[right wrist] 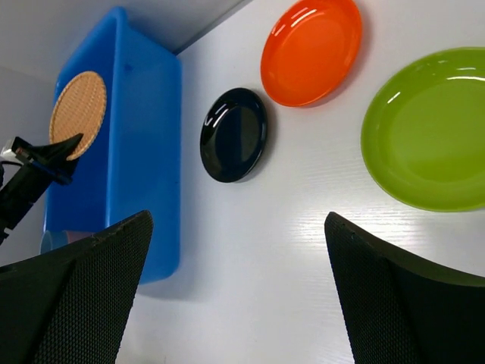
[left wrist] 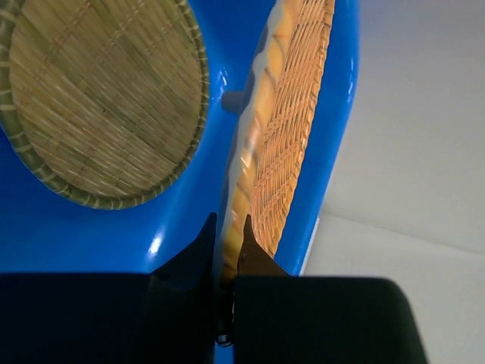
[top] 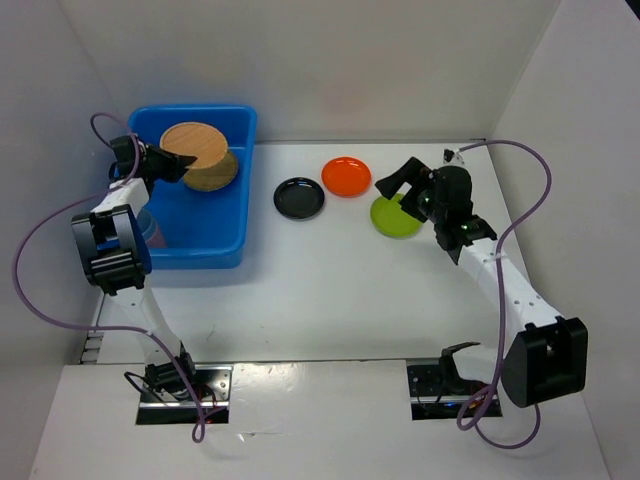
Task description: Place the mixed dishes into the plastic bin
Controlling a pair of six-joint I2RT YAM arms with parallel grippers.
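Now, left hand tight on a tan woven plate.

The blue bin sits far left, a tan plate lying flat inside and a second tan plate tilted above it, while the black plate, orange plate and green plate lie flat to its right.

The left arm and right arm share white links, black joint housings and looping purple cables.
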